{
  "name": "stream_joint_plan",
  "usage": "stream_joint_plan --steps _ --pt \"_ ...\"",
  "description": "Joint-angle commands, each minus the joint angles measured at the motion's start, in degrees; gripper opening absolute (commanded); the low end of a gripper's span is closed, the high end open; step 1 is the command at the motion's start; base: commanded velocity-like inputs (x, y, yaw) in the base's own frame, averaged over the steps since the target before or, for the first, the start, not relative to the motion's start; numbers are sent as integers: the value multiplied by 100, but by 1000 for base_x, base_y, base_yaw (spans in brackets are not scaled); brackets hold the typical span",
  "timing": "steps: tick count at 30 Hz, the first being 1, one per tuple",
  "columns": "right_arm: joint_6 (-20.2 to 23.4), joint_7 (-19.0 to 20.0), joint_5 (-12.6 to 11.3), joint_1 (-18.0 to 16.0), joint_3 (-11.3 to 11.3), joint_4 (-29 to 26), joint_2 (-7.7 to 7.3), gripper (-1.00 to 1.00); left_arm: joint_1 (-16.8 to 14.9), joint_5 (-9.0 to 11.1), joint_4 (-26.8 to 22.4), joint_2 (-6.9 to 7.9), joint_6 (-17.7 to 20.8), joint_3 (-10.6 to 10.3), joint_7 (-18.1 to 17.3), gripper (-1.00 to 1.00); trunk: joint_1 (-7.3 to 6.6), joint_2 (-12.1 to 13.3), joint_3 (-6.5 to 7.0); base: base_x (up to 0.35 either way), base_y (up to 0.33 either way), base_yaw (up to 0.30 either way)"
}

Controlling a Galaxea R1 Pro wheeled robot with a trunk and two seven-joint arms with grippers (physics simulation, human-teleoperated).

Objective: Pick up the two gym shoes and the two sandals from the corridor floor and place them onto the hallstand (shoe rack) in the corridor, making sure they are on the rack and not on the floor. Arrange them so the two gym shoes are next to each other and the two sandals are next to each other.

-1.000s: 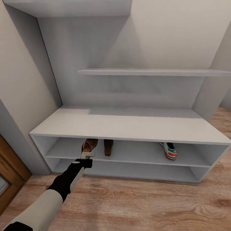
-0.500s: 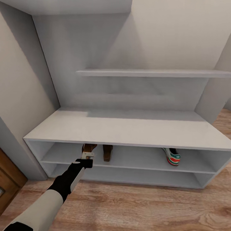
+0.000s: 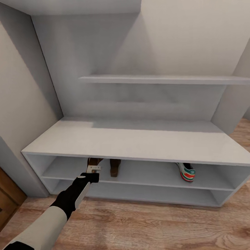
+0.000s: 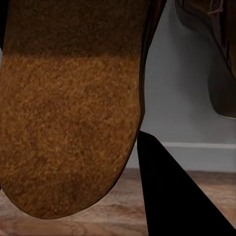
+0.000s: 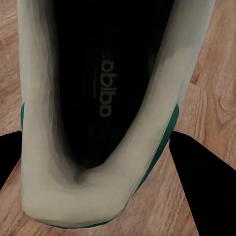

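The wide pale-grey hallstand has a smooth matte bench top, two open shelf levels beneath it, and a tall back panel carrying a thin floating shelf. It stands on light-brown wood-grain plank flooring, set between plain pale walls, with a strip of brown wooden door frame at the left edge of the head view.

On the upper open shelf level, toward its left end, sit two small brown leather sandals: the left sandal and the right sandal, side by side and just apart, their fronts hidden under the bench top. The left end effector, on a black-and-white arm, reaches to the shelf's front edge at the left sandal; the left wrist view shows that sandal's grainy, suede-like tan footbed close up beside one dark finger, but whether it is clamped I cannot tell.

Well apart, toward the right end of the same shelf, rests one white lace-up sneaker with green stripes and a red-orange heel.

In the right wrist view, a second cream sneaker with a dark printed insole and green trim sits between the right end effector's black fingers above the plank floor, apparently grasped.
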Motion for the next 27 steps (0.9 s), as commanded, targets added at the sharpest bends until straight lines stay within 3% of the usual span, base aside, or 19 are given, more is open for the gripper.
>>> stream_joint_plan --steps 1,27 --pt "-16 -14 -56 -3 22 -2 -1 -100 -3 41 -9 9 30 -39 42 -100 -1 -2 -5 0 0 0" --pt "-16 -16 -55 2 22 -2 -1 -100 -13 48 -22 -56 328 -82 15 -100 -1 -2 -5 82 0 0"
